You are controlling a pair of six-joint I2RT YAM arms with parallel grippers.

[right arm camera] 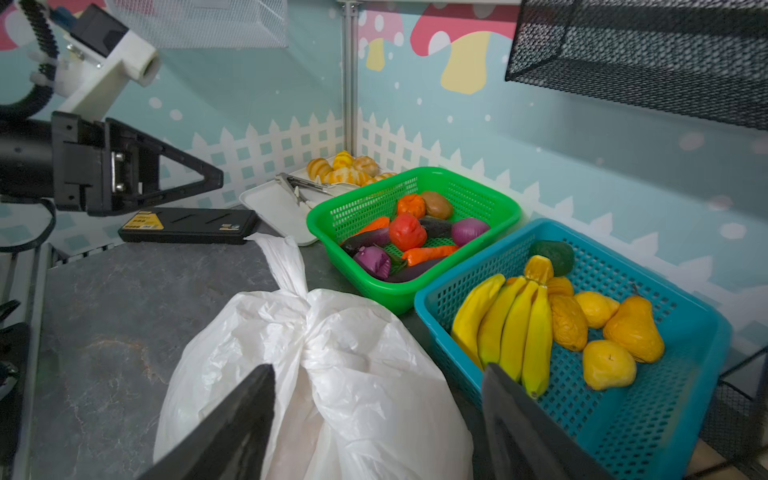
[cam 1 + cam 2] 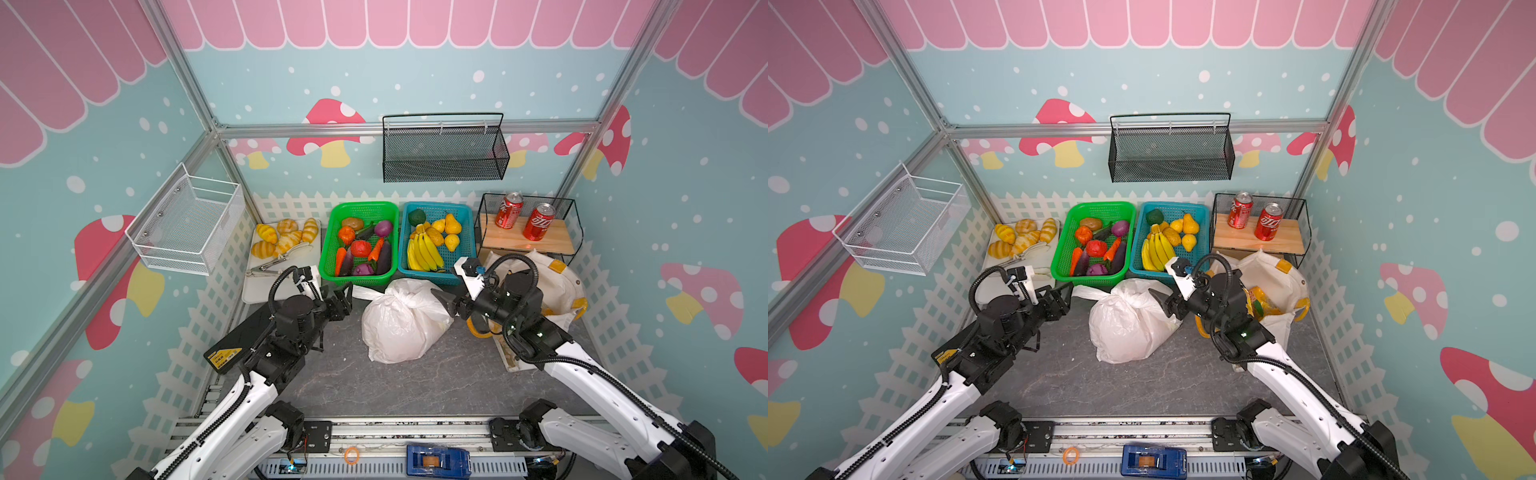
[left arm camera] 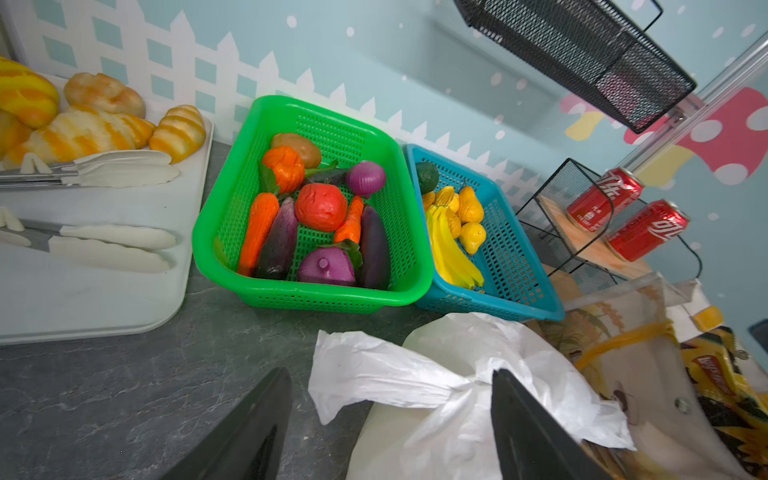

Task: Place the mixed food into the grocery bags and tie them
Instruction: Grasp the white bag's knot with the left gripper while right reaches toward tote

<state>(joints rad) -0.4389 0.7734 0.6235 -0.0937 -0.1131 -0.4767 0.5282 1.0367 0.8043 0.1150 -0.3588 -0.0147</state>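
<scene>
The left gripper (image 2: 343, 300) and the right gripper (image 2: 445, 302) both have their jaws apart and hold nothing. They face each other across the white plastic bag (image 2: 401, 328), close at its sides. The table (image 2: 415, 386) is bare in front of them, so there is room to draw back. The cloth tote (image 2: 559, 282) stands open behind the right arm (image 2: 582, 361), clearly nearer to it, with a snack packet (image 2: 1262, 301) inside. I judge the white plastic bag comes next. The white plastic bag is closed by a knot (image 1: 307, 309), and its loose tail (image 1: 278, 253) points toward the left gripper.
</scene>
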